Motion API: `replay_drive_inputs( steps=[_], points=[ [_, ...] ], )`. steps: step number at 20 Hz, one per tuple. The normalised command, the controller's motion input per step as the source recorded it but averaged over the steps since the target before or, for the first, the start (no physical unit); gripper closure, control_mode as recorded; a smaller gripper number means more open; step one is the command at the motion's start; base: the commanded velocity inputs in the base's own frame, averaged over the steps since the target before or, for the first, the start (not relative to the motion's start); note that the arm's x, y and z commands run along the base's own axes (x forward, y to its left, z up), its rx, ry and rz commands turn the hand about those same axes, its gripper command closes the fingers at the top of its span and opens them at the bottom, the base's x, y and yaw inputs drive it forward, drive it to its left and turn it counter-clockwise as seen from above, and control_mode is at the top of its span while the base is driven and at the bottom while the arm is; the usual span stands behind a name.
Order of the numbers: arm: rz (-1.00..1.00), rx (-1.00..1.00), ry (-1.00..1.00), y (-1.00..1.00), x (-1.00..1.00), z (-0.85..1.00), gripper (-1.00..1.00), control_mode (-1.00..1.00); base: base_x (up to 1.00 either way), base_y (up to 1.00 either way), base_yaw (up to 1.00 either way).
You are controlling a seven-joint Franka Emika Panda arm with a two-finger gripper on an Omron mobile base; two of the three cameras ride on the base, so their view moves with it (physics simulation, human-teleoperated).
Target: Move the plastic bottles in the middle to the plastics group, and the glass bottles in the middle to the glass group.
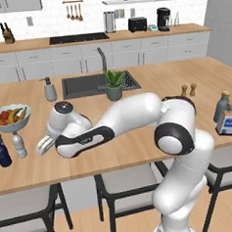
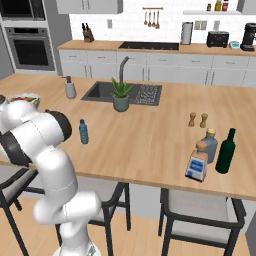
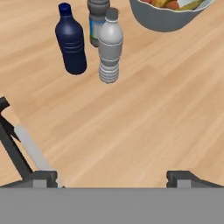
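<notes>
Clear-greyish slim bottle (image 3: 109, 50) upright beside navy bottle (image 3: 71, 41); blue slim bottle (image 2: 83, 132) upright mid-counter; corked square bottle (image 2: 197, 162) beside grey-blue bottle (image 2: 209, 145).

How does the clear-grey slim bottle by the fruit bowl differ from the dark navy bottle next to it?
The clear-grey slim bottle is pale and see-through with a grey-white cap; the dark navy bottle is opaque with a blue cap. In the hand view the grey one stands nearer the fruit bowl; the navy one stands on its far side. The grey bottle's lower body is ribbed; the navy one's looks smoother. Both stand upright on the counter, capped.
</notes>
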Motion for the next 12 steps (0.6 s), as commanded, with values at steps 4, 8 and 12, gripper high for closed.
replay_drive_inputs(
  steps=[4,8,12],
  points=[
    [-0.06,0.02,0.00,-0.83,-0.32,0.49,-1.00,-1.00,0.00,0.00,0.00],
    [-0.07,0.00,0.02,-0.85,-0.41,0.88,-1.00,-1.00,0.00,0.00,0.00],
    [-0.12,0.00,0.00,-0.93,-0.51,0.94,-1.00,-1.00,0.00,0.00,0.00]
  ],
)
